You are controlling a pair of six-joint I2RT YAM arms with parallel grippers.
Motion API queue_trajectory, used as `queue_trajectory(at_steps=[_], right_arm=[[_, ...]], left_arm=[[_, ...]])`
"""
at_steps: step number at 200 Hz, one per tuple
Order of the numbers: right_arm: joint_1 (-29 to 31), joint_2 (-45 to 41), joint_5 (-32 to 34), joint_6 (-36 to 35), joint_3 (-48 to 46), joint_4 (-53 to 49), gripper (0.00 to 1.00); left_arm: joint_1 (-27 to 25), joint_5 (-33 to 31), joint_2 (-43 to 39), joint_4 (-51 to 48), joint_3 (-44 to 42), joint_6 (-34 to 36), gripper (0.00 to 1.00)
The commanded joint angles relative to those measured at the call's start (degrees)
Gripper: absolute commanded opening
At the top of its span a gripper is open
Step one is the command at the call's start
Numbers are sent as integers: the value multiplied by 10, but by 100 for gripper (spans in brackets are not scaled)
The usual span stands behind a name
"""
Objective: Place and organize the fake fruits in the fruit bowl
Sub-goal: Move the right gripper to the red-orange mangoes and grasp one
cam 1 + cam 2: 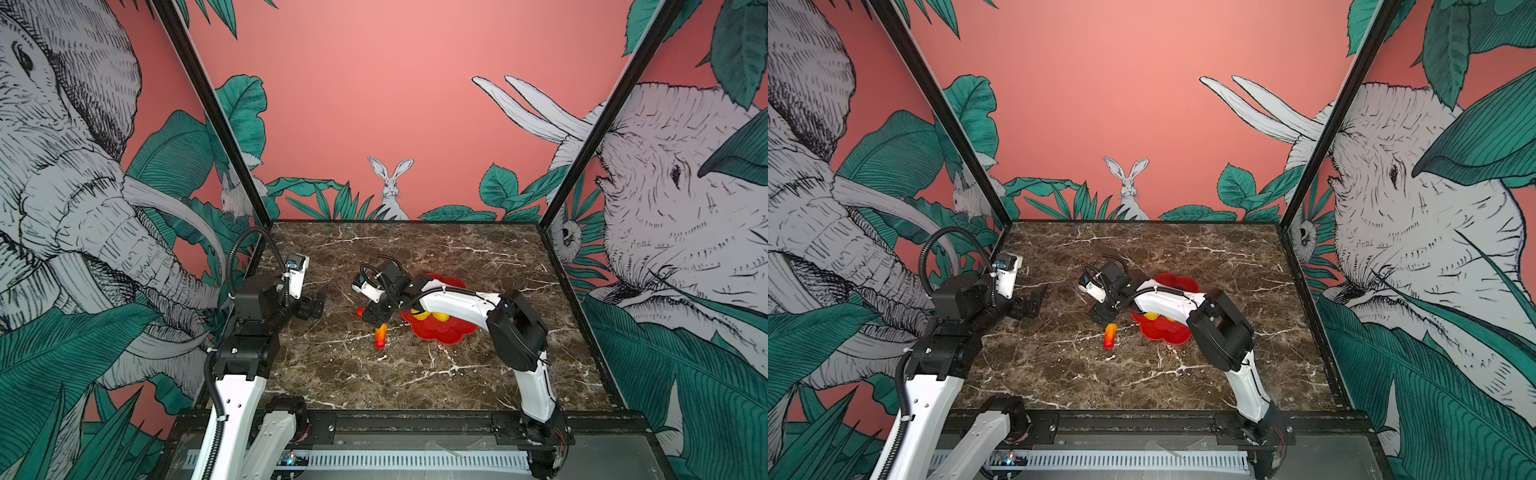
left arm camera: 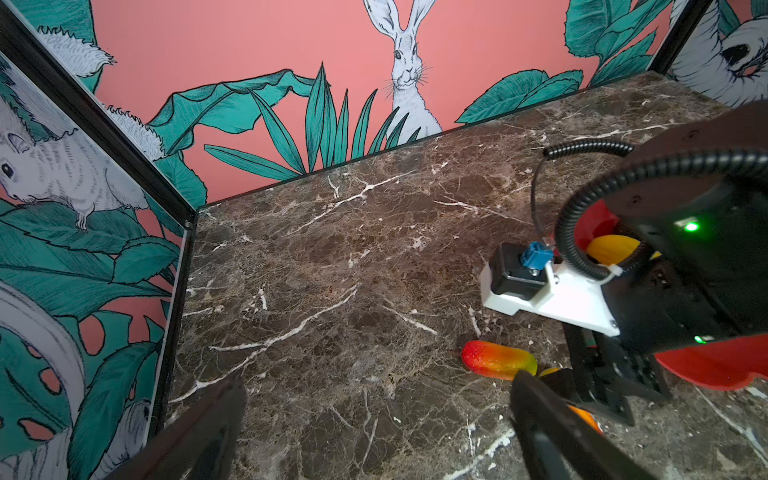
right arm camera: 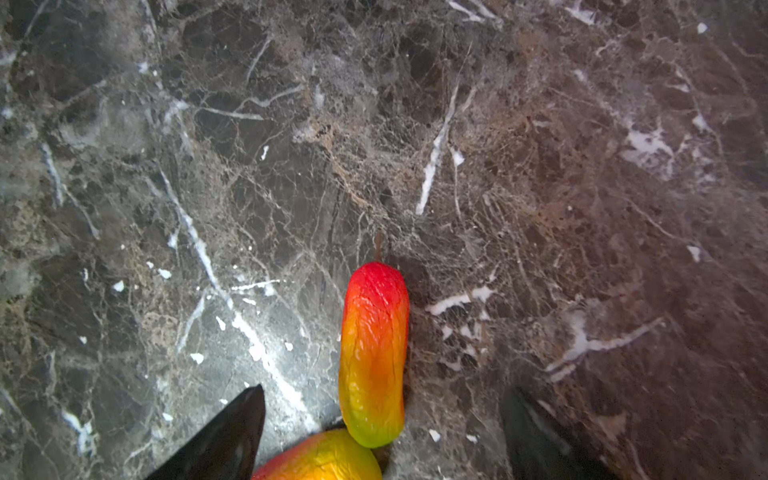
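While its jaws gape, the right hand (image 3: 382,392) hangs over an orange-red fruit (image 3: 374,332).

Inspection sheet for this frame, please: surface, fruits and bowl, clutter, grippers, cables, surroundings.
Surface: dark marble table, white veins.
Job's things: red bowl holds two yellow fruits; two orange-red fruits lie outside it on the table, apparently touching.
Clutter: nothing seen.
Grippers: right gripper open over the orange-red fruits; left gripper open, empty.
Cables: black conduit, clear of fruits.
Surroundings: jungle mural walls, black frame.
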Motion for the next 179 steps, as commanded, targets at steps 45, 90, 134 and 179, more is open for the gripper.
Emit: queue_trajectory(at_steps=[45, 90, 134, 179], right_arm=[[6, 39, -18, 23, 11, 31, 71], [7, 56, -21, 25, 20, 31, 50], [7, 54, -18, 19, 24, 21, 30], [4, 26, -17, 1, 22, 7, 13]], left_arm=[[2, 5, -5, -6, -5, 9, 100], [2, 6, -5, -6, -5, 9, 100], [3, 5, -4, -5, -5, 10, 100], [3, 5, -2, -5, -5, 10, 100]])
